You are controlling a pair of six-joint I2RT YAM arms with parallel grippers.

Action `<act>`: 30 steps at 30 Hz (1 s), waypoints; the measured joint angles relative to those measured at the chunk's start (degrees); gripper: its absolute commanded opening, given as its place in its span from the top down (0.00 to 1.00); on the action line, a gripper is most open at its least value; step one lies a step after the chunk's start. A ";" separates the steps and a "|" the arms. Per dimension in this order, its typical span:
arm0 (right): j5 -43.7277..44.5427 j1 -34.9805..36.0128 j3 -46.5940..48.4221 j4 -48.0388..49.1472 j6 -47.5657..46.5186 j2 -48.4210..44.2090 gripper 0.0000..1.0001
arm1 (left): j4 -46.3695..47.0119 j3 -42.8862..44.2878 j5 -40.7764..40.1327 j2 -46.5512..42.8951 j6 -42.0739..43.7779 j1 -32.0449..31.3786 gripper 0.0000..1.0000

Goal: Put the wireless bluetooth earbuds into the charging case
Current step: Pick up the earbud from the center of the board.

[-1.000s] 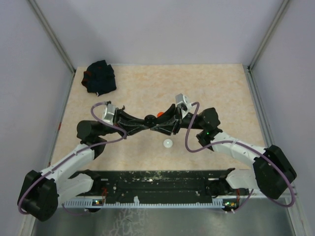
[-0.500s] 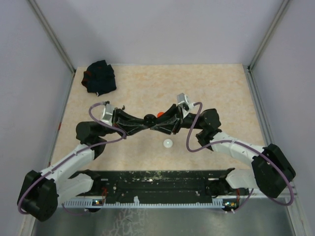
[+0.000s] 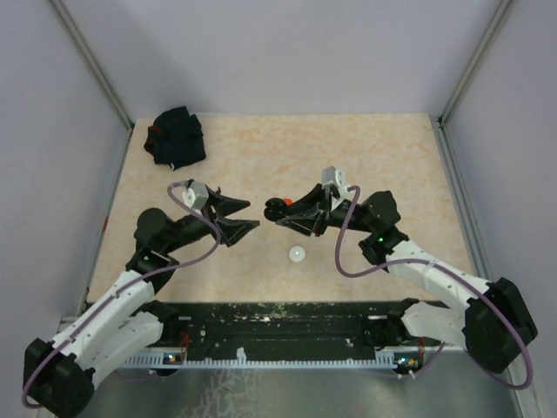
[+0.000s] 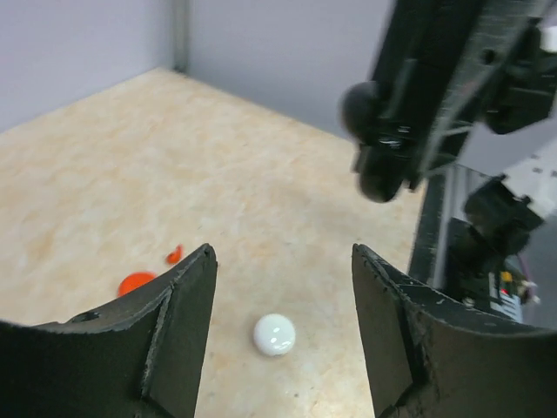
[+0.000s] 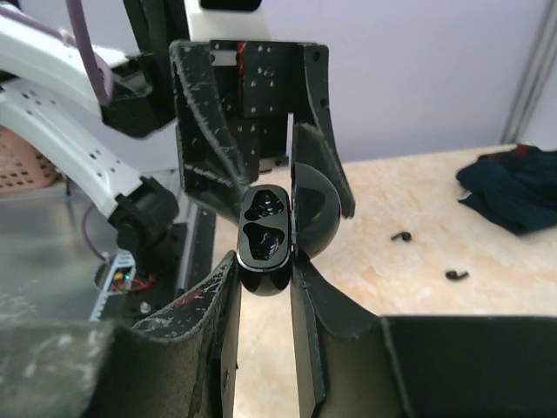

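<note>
Black charging case (image 5: 264,237) in right jaws' grip, upright, open face toward wrist camera; left jaws wide.

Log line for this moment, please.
left gripper open, empty | right gripper holds open, empty case | two black earbuds on table

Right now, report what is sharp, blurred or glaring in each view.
Top external view: even soft light, no glare, all sharp. Left wrist view: the right gripper is dark and blurred, the white round object soft. Right wrist view: the charging case is sharp with glossy highlights, the black cloth behind slightly soft.
</note>
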 measured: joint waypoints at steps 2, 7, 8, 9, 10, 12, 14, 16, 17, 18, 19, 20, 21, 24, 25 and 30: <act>1.33 0.00 0.00 -4.35 -3.32 -1.81 1.00 | -7.23 1.64 -5.55 -0.44 1.90 0.00 0.30; 4.90 -0.02 -0.13 -12.81 -9.38 -4.55 1.00 | -23.80 8.00 -20.52 2.69 5.70 0.07 0.29; 5.55 -0.02 -0.44 -13.68 -10.21 -4.98 1.00 | -26.64 9.55 -23.19 4.11 6.16 0.22 0.29; 6.01 -0.02 -0.87 -14.53 -10.88 -5.49 1.00 | -29.57 11.21 -26.23 5.92 6.60 0.48 0.29; 6.45 -0.02 -1.36 -15.63 -11.54 -5.95 1.00 | -31.85 12.44 -28.41 7.61 7.04 0.76 0.29; 7.28 -0.02 -2.25 -16.87 -12.41 -6.67 1.00 | -36.61 14.93 -33.18 11.32 7.58 1.84 0.30; 8.07 -0.04 -3.02 -17.62 -12.96 -7.19 1.00 | -40.48 16.94 -36.76 14.86 7.98 3.61 0.30; 8.48 -0.04 -3.78 -17.81 -13.16 -7.63 1.00 | -43.39 18.32 -39.45 18.27 8.35 6.21 0.31; 8.59 -0.04 -4.13 -17.84 -13.16 -7.78 1.00 | -44.65 18.86 -40.35 19.76 8.41 7.74 0.32; 8.70 -0.04 -4.50 -17.62 -13.14 -7.91 1.00 | -45.59 19.26 -41.13 21.22 8.46 9.31 0.32; 8.81 -0.04 -4.79 -17.59 -13.11 -7.98 1.00 | -46.27 19.65 -41.79 22.49 8.48 10.69 0.33; 8.94 -0.04 -5.01 -17.55 -13.09 -8.07 1.00 | -47.15 20.17 -42.47 24.22 8.52 12.48 0.34; 9.16 -0.04 -5.25 -17.29 -13.09 -8.13 1.00 | -47.82 20.72 -42.84 25.62 8.59 13.79 0.34; 9.51 -0.04 -5.62 -16.44 -12.94 -8.33 1.00 | -49.68 22.67 -43.56 29.59 8.87 17.07 0.35; 9.64 -0.04 -5.73 -16.37 -12.81 -8.48 1.00 | -50.40 23.78 -43.67 31.26 9.09 18.23 0.35; 10.10 -0.04 -6.40 -14.93 -12.66 -9.22 1.00 | -54.07 30.47 -44.26 40.11 10.29 22.38 0.37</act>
